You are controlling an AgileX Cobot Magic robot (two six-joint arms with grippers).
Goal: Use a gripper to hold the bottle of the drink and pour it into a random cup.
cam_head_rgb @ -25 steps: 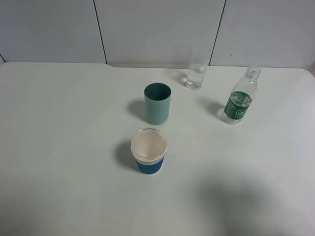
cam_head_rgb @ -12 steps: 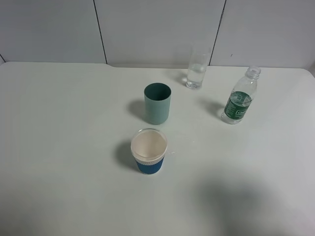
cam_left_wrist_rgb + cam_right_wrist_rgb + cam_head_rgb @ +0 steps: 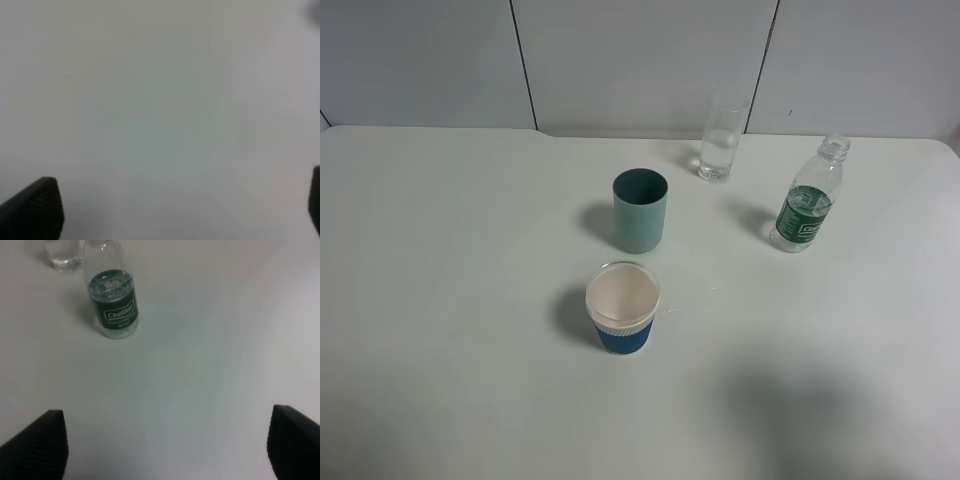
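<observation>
**Green-labelled bottle untouched — the pour has not begun**

Clear plastic and a dark green label mark the bottle of the drink (image 3: 806, 200), which stands upright and uncapped on the white tabletop (image 3: 440, 300), toward the far right in the high view. Nothing holds it. The tall clear glass (image 3: 722, 140), the cup the drink would go into, stands further back and to the bottle's left, near it but apart; it looks to have a little clear liquid in it already. A teal cup (image 3: 640, 210) and a blue paper cup (image 3: 622, 308) stand nearer the middle, well apart from the bottle.

Neither arm shows in the high view. In the right wrist view the right gripper (image 3: 165, 440) is spread wide and empty, its two black fingertips (image 3: 37, 442) at the picture's edges, with the bottle ahead of it and some way off — at rest, by my judgement, not a grasp. The left gripper (image 3: 175, 205) is also released, over bare tabletop with nothing between its fingers.

So every step is left: reaching the bottle, closing on it, lifting, carrying it to the glass, tipping.

Against the earlier high views nothing on the tabletop has moved — bottle, glass and both cups sit exactly where they were.
</observation>
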